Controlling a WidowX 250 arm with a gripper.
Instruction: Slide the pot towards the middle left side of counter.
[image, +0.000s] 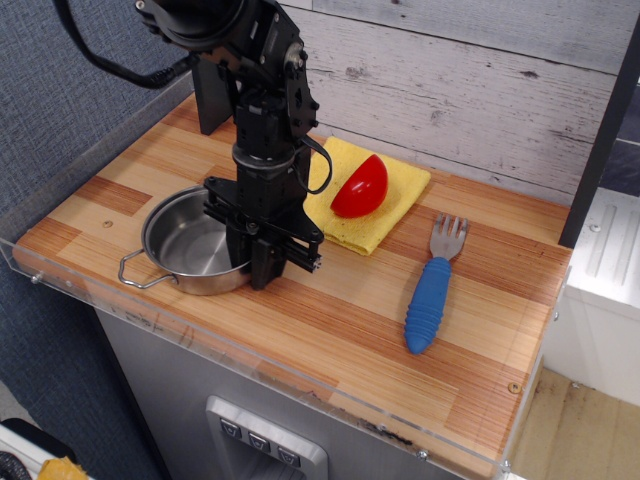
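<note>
- The gripper (256, 268) is standing upright at the pot's (190, 247) right rim, its fingers drawn close together; they seem to be pinching the wall, one inside and one outside, though the contact itself is hidden behind the black fingers.
- The pot is sitting on the counter (330, 310) at the front left, near the front acrylic edge, with one wire handle (135, 273) pointing toward the front-left corner.
- The pot is looking empty: only bare shiny steel is showing inside, apart from the fingertip dipping in at the right.
- Risk: a grip on a thin, slick rim is likely to slip, and the pot could then pivot about the pinch point rather than slide straight.
- Risk: pressing down too hard on one side could be tipping the far rim up, so the pot would chatter or jam on the wood.
- Risk: the pot is lying close to the front rim, so a push angled forward could drive the handle against the acrylic and stall the move.
- Risk: a swing to the rear right could bring the arm's wrist into the yellow cloth (400, 190), just behind it, and drag it along.
- The cloth is carrying a red half-round object (360, 187); a snag there could be rolling it off.
- A blue-handled fork (432, 290) is lying well apart to the right, out of the likely path.
</note>
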